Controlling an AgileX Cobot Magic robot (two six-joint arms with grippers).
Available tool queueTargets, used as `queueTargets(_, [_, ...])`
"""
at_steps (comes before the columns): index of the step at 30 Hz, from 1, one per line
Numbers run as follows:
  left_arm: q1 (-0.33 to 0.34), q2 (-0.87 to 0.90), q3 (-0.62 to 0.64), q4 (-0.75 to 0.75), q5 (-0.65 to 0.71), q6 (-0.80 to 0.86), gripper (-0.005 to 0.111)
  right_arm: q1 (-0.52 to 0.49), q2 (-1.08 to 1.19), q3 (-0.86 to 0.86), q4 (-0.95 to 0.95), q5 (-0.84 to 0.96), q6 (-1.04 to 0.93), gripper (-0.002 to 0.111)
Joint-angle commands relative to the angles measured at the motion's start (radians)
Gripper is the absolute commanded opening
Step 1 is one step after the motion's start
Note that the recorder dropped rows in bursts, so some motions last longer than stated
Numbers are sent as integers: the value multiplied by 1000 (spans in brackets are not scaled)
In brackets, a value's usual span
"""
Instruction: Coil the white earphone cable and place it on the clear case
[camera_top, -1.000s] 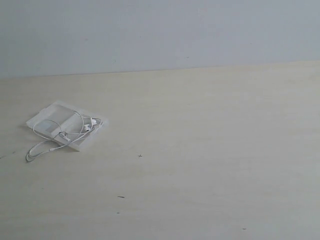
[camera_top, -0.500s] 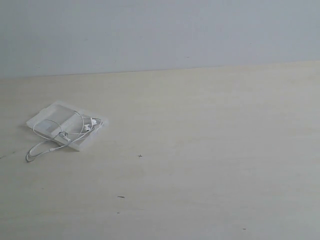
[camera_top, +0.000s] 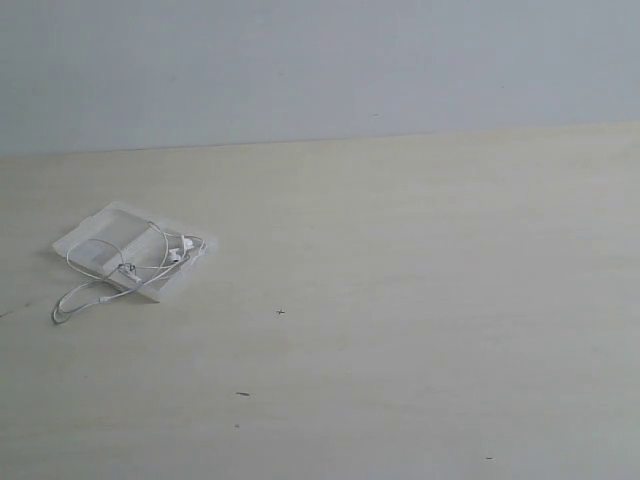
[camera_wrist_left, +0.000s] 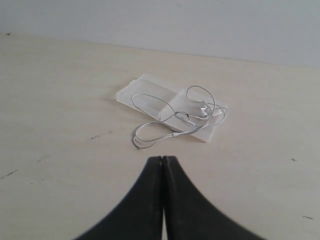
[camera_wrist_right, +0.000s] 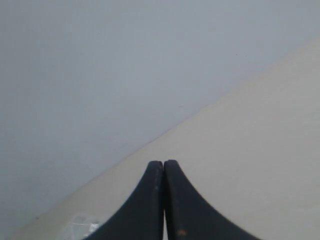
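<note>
The clear case (camera_top: 105, 236) lies flat and open on the pale table at the left of the exterior view. The white earphone cable (camera_top: 112, 270) lies in loose loops on it, with the earbuds (camera_top: 180, 250) on the case's right half and one loop (camera_top: 70, 305) trailing off onto the table. The left wrist view shows the same case (camera_wrist_left: 145, 90) and cable (camera_wrist_left: 172, 120) ahead of my left gripper (camera_wrist_left: 163, 159), which is shut and empty, well short of the cable. My right gripper (camera_wrist_right: 163, 163) is shut and empty too, with the case (camera_wrist_right: 80, 226) faint and far off. Neither gripper shows in the exterior view.
A pale wooden table (camera_top: 400, 300) runs back to a plain grey wall (camera_top: 320, 60). A few small dark specks (camera_top: 241, 394) mark its surface.
</note>
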Motion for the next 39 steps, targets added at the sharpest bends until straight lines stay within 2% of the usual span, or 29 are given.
queueTargets(1, [2, -4, 3, 2, -7, -7, 0, -3, -6, 40, 81, -99, -35, 0])
queueTargets(9, [2, -4, 3, 2, -7, -7, 0, -3, -6, 40, 80, -46, -548, 0])
queueTargets(11, [2, -4, 3, 2, -7, -7, 0, -3, -6, 40, 80, -26, -617, 0])
queueTargets(17, [2, -4, 3, 2, -7, -7, 0, -3, -6, 40, 82, 79, -630, 0])
queueTargets(39, [2, -4, 3, 2, -7, -7, 0, -3, -6, 40, 82, 78, -628, 0])
